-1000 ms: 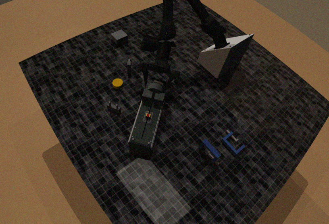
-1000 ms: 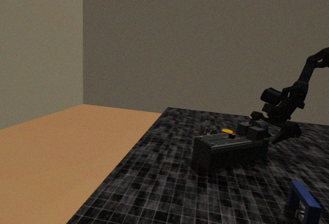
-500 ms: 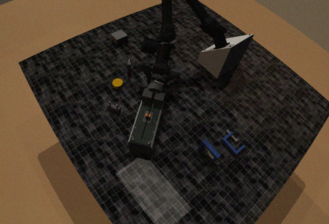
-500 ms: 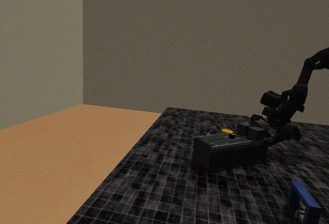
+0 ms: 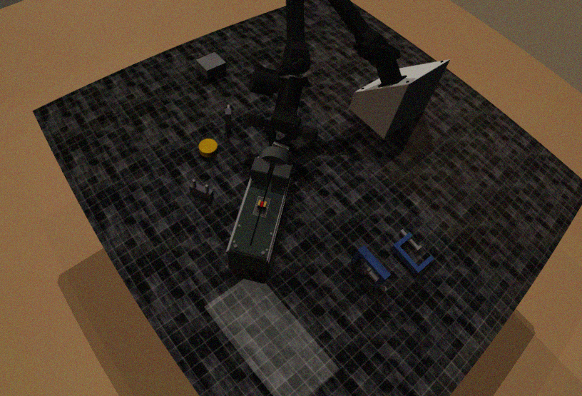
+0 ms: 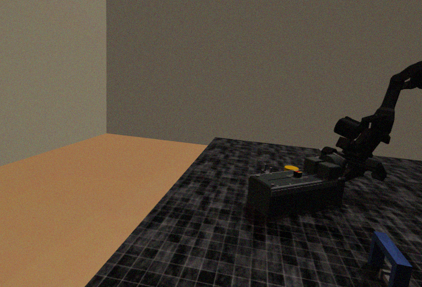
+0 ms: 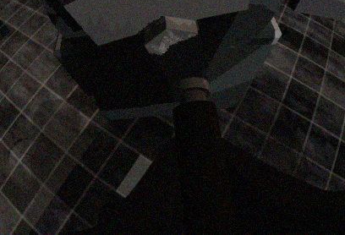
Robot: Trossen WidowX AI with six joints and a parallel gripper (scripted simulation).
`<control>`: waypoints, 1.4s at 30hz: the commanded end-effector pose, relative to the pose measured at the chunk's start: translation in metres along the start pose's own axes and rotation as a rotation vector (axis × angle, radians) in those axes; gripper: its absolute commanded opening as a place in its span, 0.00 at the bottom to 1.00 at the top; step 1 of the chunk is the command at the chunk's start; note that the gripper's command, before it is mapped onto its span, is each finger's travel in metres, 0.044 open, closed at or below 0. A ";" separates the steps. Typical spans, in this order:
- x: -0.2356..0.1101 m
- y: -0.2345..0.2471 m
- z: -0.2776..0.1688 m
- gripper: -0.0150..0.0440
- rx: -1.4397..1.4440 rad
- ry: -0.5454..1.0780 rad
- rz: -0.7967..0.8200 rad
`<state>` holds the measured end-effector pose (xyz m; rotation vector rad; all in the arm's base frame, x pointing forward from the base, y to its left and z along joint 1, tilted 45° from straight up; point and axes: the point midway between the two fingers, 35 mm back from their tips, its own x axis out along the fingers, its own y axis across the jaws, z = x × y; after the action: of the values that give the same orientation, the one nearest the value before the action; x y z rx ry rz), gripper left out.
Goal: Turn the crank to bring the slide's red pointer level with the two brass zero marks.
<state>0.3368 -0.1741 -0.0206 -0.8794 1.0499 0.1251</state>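
1. My end effector (image 5: 278, 140) is pinching the crank handle (image 7: 195, 102) at the upper end of the machine (image 5: 257, 222), centre of the top view.
2. Red pointer (image 5: 262, 202) sits by the brass marks (image 5: 262, 204); too small to tell the offset.
3. Risks: turning the wrong way, overshooting level, the handle slipping, or dragging the machine across the worktop (image 5: 423, 203).

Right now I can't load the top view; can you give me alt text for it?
The black arm's gripper is shut on the crank handle at the far end of the long dark slide machine, whose small red pointer sits mid-track. A yellow disc, grey cube and blue brackets lie around it.
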 end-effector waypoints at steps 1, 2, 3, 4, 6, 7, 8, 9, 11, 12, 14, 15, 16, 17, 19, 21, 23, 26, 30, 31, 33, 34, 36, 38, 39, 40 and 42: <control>0.000 0.000 0.000 0.25 -0.006 -0.003 0.001; 0.000 0.000 0.000 0.25 -0.006 -0.003 0.001; 0.000 0.000 0.000 0.25 -0.006 -0.003 0.001; 0.000 0.000 0.000 0.25 -0.006 -0.003 0.001; 0.000 0.001 0.000 0.25 -0.006 -0.003 0.001; 0.000 0.001 0.000 0.25 -0.006 -0.003 0.001; 0.000 0.002 0.000 0.25 -0.006 -0.003 0.001; 0.000 0.002 -0.001 0.25 -0.006 -0.003 0.001; 0.001 0.003 -0.001 0.25 -0.006 -0.003 0.001; 0.001 0.003 -0.001 0.25 -0.006 -0.003 0.001; 0.001 0.005 -0.001 0.25 -0.006 -0.003 0.001; 0.001 0.005 -0.001 0.25 -0.006 -0.003 0.001; 0.001 0.006 -0.001 0.25 -0.006 -0.003 0.001; 0.001 0.007 -0.001 0.25 -0.006 -0.003 0.001; 0.002 0.008 -0.002 0.25 -0.006 -0.003 0.001; 0.002 0.009 -0.002 0.25 -0.006 -0.003 0.001; 0.002 0.011 -0.002 0.25 -0.006 -0.003 0.001; 0.003 0.012 -0.002 0.25 -0.006 -0.003 0.001; 0.003 0.012 -0.002 0.25 -0.006 -0.003 0.001; 0.003 0.012 -0.002 0.25 -0.006 -0.003 0.001; 0.003 0.013 -0.002 0.25 -0.006 -0.003 0.001; 0.003 0.013 -0.002 0.25 -0.006 -0.003 0.001; 0.003 0.013 -0.002 0.25 -0.006 -0.003 0.001; 0.003 0.013 -0.002 0.25 -0.006 -0.003 0.001; 0.003 0.013 -0.003 0.25 -0.006 -0.003 0.001; 0.003 0.013 -0.003 0.25 -0.006 -0.003 0.001; 0.003 0.013 -0.003 0.25 -0.006 -0.003 0.001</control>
<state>0.3345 -0.1728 -0.0244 -0.8912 1.0314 0.1096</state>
